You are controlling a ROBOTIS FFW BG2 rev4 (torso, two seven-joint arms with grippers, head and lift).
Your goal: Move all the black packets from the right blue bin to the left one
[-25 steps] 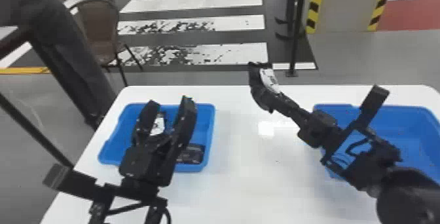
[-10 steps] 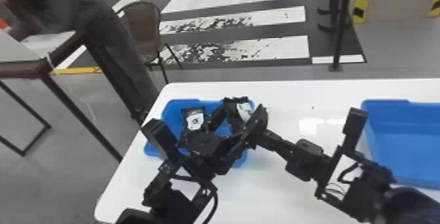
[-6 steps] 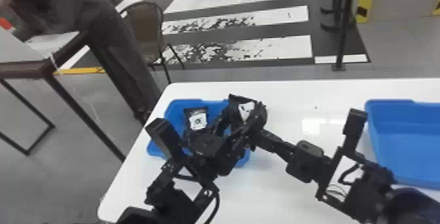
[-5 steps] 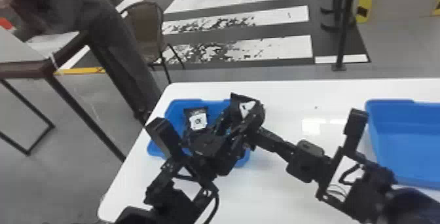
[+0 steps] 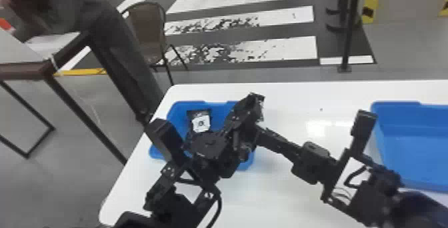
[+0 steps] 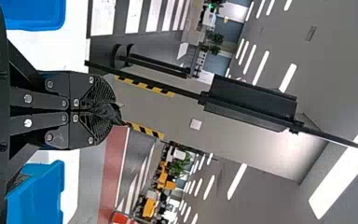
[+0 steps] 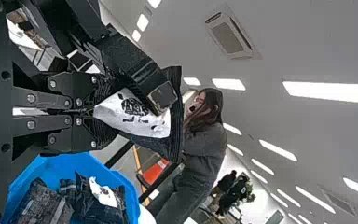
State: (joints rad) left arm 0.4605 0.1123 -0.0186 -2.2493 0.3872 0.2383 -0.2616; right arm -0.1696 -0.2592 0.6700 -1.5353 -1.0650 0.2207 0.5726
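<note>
1. Blue bins (image 5: 213, 106): I count 2.
2. Black packets (image 7: 142, 119): I count at least 3; overlap prevents my giving an exact total.
3. Black arms (image 5: 310, 164) that I operate: 2.
4. White table (image 5: 300, 197): 1.
5. Dark-framed table (image 5: 25, 72): 1.
6. Brown chair (image 5: 146, 22): 1.

Head view: you have a brown chair (image 5: 148, 24) right of a side table (image 5: 23, 71); white floor stripes (image 5: 286, 48) between chair and black post (image 5: 350, 30).
</note>
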